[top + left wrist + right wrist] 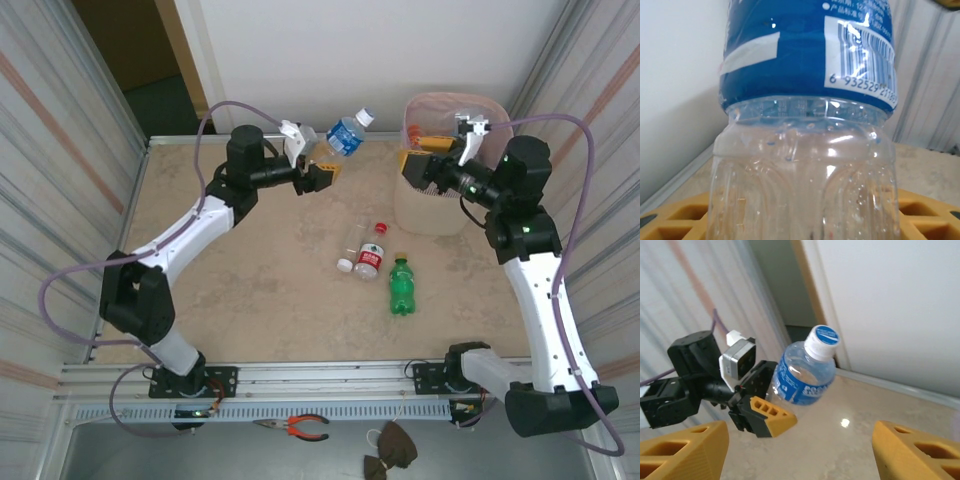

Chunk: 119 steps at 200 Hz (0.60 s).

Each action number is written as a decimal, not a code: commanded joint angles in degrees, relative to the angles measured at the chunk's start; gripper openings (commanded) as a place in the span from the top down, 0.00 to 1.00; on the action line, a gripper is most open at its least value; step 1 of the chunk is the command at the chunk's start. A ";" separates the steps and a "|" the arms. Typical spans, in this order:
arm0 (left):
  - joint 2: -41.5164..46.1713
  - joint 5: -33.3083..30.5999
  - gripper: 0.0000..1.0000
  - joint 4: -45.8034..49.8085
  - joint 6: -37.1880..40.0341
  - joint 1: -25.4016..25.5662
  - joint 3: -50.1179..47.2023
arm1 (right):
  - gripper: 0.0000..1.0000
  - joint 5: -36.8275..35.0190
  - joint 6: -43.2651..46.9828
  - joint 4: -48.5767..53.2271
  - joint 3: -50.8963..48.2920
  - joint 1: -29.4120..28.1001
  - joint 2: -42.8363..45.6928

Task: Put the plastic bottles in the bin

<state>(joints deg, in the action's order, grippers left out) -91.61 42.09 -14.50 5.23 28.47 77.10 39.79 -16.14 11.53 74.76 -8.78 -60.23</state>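
My left gripper [322, 176] is shut on the clear base of a blue-labelled, white-capped plastic bottle [346, 135], held aloft at the back of the table and tilted toward the bin. In the left wrist view that bottle [810, 95] looms between the yellow fingers [670, 225]. My right gripper [420, 152] hangs open at the pale pink bin [428, 215], at its left rim, with nothing between its fingers [682, 450]. From the right wrist I see the held bottle [804, 372] and the left gripper [760, 412]. Three bottles lie mid-table: a clear one [350, 245], a red-labelled one [371, 256] and a green one [401, 286].
Corrugated metal walls [50, 150] close both sides and a white wall stands behind. The beige tabletop [260, 270] has free room left of the lying bottles. Orange-handled pliers [300, 428] lie below the front rail.
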 commanded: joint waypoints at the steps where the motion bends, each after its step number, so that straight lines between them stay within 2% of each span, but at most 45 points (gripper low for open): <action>1: 5.37 1.09 0.50 -4.45 -1.23 3.33 -0.81 | 0.23 1.63 3.18 -6.05 0.68 -3.66 1.73; 35: 9.38 -0.45 0.49 -4.35 1.40 8.88 -0.03 | 0.20 -0.41 3.75 -10.56 1.00 -9.08 3.03; 70: 12.24 -1.69 0.49 -4.17 3.66 13.58 1.52 | 0.13 -1.55 3.83 -16.39 -0.35 -12.73 6.01; 119: 14.72 -1.42 0.49 -7.21 2.68 17.81 2.63 | 0.10 5.41 5.94 -20.40 -0.33 -16.90 7.23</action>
<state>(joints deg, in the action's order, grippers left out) -79.96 40.86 -17.19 7.88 45.04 77.38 40.86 -12.71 -4.43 74.76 -23.75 -53.49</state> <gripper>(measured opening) 0.585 0.896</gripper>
